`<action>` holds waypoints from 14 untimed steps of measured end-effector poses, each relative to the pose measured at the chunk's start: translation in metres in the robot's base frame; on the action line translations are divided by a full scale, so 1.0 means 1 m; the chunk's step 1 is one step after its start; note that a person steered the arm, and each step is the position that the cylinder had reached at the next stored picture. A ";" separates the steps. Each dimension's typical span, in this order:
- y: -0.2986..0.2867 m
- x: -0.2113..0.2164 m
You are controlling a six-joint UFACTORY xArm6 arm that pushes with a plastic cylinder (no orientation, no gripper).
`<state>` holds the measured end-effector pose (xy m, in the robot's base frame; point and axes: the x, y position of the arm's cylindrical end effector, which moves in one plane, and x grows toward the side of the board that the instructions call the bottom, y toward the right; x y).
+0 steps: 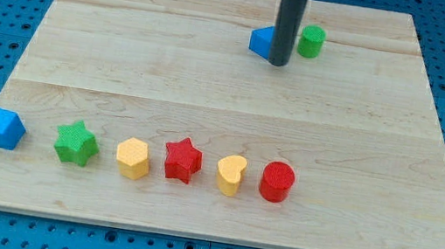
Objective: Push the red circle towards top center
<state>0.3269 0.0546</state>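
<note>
Red circle in the near row, my tip far off by the blue and green blocks.

My tip (278, 63) rests on the bench (212, 79) at the far side, a little right of centre, touching or just beside a blue block (261, 40) on its left, with a green circle (311, 41) just to its right. It is a bare rod, so there are no fingers to be open or closed, and it grips nothing. The red circle (277, 182) lies well apart from my tip, at the near side, at the right end of a row. From the left, that row runs: blue cube (2, 128), green star (76, 143), yellow hexagon (133, 158), red star (183, 159), yellow heart (231, 175), then the red circle just beside the heart.
</note>
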 end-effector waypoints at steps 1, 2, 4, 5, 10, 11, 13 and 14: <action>-0.012 -0.015; -0.010 0.006; 0.006 0.077; 0.006 0.077; 0.046 0.155; 0.062 0.191; 0.055 0.239; 0.028 0.247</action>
<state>0.5741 0.0824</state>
